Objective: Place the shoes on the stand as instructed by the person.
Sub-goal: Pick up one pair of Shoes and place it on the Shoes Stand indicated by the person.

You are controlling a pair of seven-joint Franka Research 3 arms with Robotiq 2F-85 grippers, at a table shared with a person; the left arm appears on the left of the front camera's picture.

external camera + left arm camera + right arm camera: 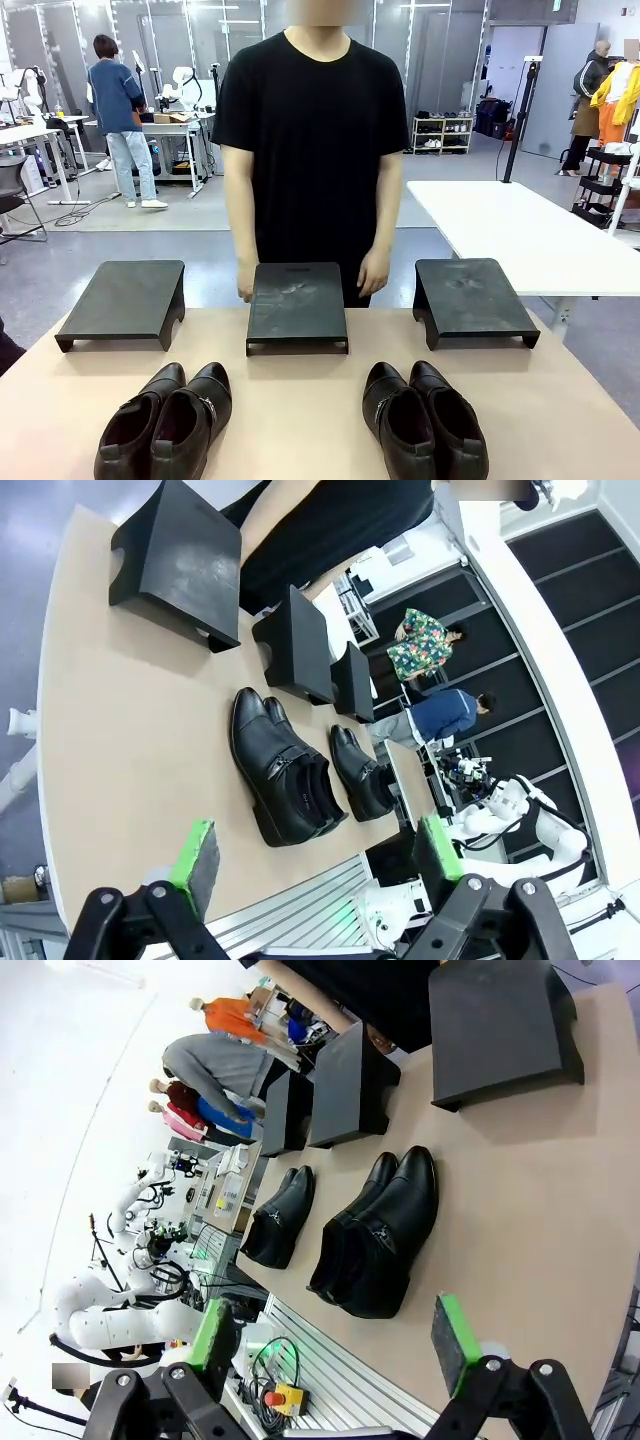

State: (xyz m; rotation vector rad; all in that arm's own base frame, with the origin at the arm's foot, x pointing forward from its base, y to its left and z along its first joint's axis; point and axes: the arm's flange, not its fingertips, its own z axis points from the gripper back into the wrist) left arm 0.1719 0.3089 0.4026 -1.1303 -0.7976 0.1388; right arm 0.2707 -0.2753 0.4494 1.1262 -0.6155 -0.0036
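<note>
Shoes, front view: buckled pair (165, 425) and second pair (425, 420) at table (295, 420) near edge; three black stands (297, 305) bare; person (315, 130) behind middle one.
Left wrist view: left gripper (315, 855) spread wide, empty.
Right wrist view: right gripper (335, 1338) likewise.
Nothing placed yet.

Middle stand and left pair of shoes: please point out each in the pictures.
middle stand (297, 300), front view, on its flat top.
left pair of shoes (207, 390), front view, on one shoe's toe.
</note>
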